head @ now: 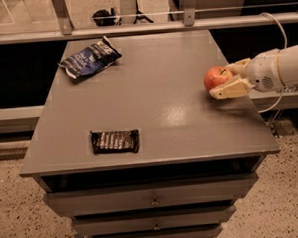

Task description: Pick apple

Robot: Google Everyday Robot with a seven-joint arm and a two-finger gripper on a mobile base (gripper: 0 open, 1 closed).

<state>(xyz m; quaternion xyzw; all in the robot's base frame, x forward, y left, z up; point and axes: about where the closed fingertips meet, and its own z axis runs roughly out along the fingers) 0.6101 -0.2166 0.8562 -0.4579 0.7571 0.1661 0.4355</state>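
Note:
The apple [215, 77] is red-orange with a yellowish patch and sits at the right side of the grey table [153, 105]. My gripper [222, 81] reaches in from the right edge of the view on a white arm. Its cream fingers [231, 90] stand above and below the apple and close on it. The apple rests on the tabletop, with a faint shadow beneath it.
A dark blue snack bag [90, 59] lies at the table's back left. A dark wrapped bar [115, 141] lies near the front edge. Drawers sit below the tabletop. A rail runs behind the table, and a cable hangs by the arm at right.

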